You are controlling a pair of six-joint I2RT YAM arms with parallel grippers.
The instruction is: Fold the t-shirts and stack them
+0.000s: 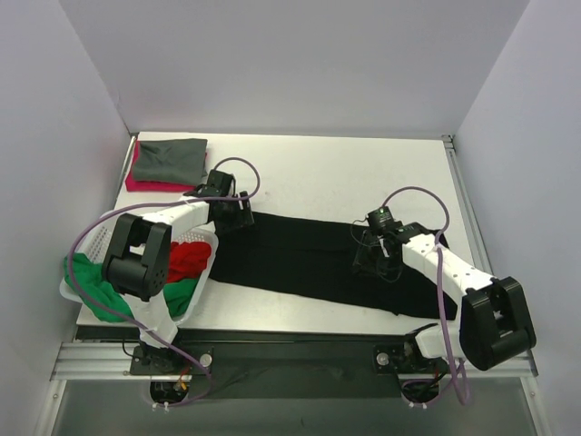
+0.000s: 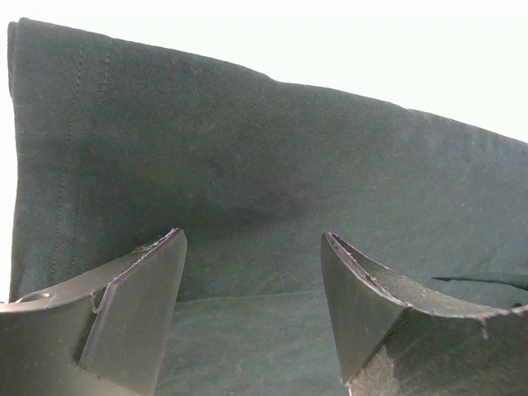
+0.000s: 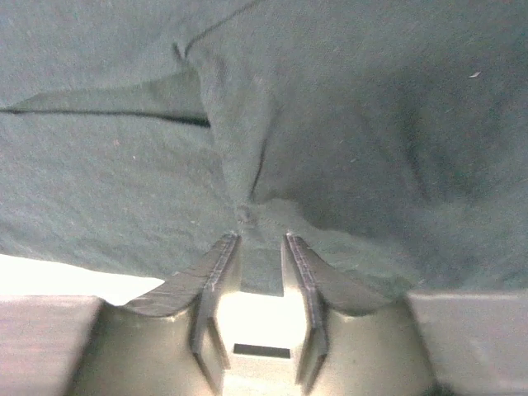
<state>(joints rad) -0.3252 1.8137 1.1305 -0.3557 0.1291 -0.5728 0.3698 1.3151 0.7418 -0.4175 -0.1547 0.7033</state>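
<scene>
A large black t-shirt lies as a long band across the table. My left gripper hovers over its left end, open and empty; the left wrist view shows its jaws wide apart above the dark cloth and its stitched hem. My right gripper sits on the shirt's right part. In the right wrist view its jaws stand close together on a puckered fold of the black cloth. A folded grey-green t-shirt lies on a pink-red one at the back left.
A white perforated basket stands at the front left beside the left arm, holding a red t-shirt and a green t-shirt that spills over its left side. The table's near edge runs just below the black shirt.
</scene>
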